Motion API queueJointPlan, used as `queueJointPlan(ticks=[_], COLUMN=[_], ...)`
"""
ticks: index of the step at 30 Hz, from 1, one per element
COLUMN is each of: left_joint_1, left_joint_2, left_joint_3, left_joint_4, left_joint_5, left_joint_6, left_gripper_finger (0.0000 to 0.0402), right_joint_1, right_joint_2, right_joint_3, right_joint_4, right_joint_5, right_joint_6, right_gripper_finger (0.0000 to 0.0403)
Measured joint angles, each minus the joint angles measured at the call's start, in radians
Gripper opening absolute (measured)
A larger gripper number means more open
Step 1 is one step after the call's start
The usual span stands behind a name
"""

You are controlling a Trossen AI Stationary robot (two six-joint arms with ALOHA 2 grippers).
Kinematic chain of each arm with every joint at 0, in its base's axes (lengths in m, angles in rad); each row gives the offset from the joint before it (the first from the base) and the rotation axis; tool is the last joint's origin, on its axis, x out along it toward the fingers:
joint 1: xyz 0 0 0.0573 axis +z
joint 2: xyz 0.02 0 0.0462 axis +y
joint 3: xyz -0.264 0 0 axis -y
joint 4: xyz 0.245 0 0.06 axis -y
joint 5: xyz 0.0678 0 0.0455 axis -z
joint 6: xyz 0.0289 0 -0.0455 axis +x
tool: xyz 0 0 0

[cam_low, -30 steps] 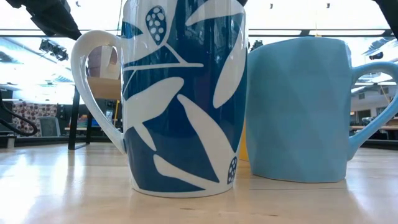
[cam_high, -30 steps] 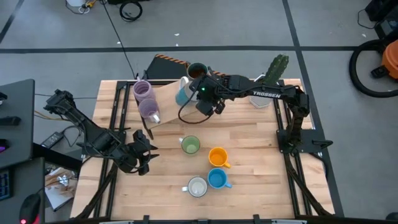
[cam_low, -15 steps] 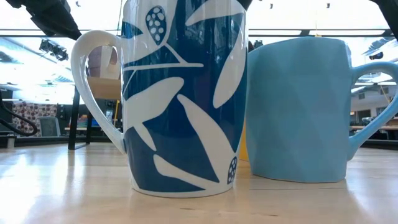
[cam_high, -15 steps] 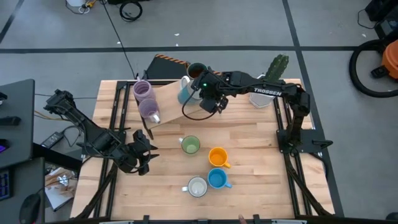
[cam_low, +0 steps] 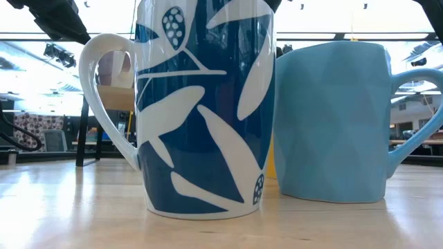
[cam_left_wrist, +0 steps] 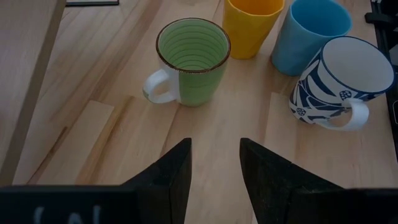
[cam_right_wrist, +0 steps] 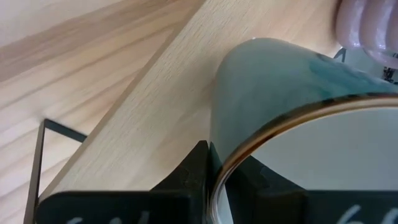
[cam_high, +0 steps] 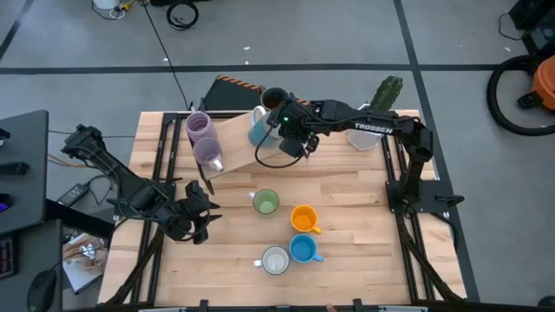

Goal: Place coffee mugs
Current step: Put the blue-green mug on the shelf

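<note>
A pale white-and-teal mug with a brown rim point(cam_high: 259, 126) stands over the raised wooden board point(cam_high: 230, 143) at the table's far side, with my right gripper point(cam_high: 279, 132) shut on it. Two purple mugs point(cam_high: 203, 139) rest on the board's left part. A dark brown mug point(cam_high: 274, 98) stands behind. The green mug point(cam_left_wrist: 193, 59), orange mug point(cam_left_wrist: 251, 22), blue mug point(cam_left_wrist: 308, 34) and blue-and-white leaf mug point(cam_left_wrist: 336, 81) stand upright on the table. My left gripper point(cam_left_wrist: 214, 152) is open, on the table's left side, short of the green mug. My right gripper holds the pale mug by its brown rim point(cam_right_wrist: 245, 155), on the side toward the table's right. One finger point(cam_right_wrist: 193, 165) is outside the wall and the other inside the cup. The mug is over the board; its base is hidden, so I cannot tell whether it rests there.
A white faceted pot point(cam_high: 364, 136) and a green cactus point(cam_high: 387, 92) are at the far right corner. In the low view the leaf mug point(cam_low: 201, 104) and blue mug point(cam_low: 332, 117) fill the foreground. Bare wood lies between the board and the four mugs.
My right gripper has shifted a little toward the far edge, carrying the pale mug with it along the board, then held still. The left arm and the other mugs have stayed where they were.
</note>
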Motion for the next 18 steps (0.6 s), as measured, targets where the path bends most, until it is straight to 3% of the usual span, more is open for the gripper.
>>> queueJointPlan(ticks=[18], left_joint_1=[0.0], left_joint_2=[0.0], left_joint_3=[0.0], left_joint_4=[0.0], left_joint_5=[0.0], left_joint_6=[0.0], left_gripper_finger=[0.0141], right_joint_1=[0.018], right_joint_2=[0.008], right_joint_3=[-0.005], right_joint_4=[0.09], right_joint_5=[0.039], right_joint_6=[-0.012], right_gripper_finger=[0.0046])
